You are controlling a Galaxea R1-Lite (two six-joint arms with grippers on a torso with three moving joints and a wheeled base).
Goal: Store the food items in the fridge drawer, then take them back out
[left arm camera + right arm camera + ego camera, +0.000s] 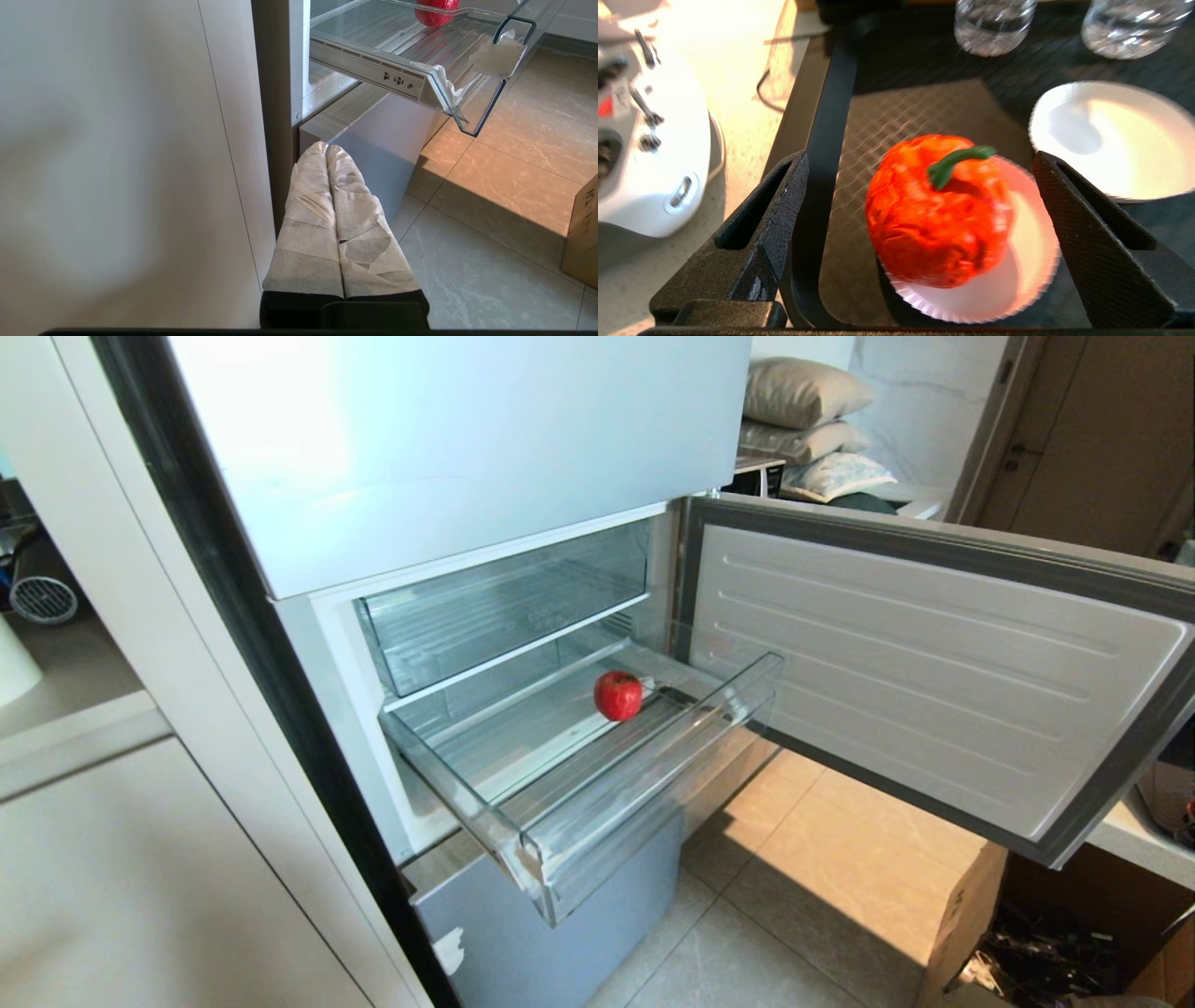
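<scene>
Right claw point(920, 196) spread wide around one orange pumpkin point(938, 212) on one paper plate point(1017, 280), second plate point(1115, 135), two glasses point(994, 23).

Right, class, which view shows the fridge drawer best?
The head view: the drawer shows whole, pulled out, a red fruit inside. The left wrist view catches only one front corner and side rail; the right wrist view shows none.

Left tool point(327, 150) shut, fridge drawer point(411, 70) above, red food item point(434, 11) inside
</scene>
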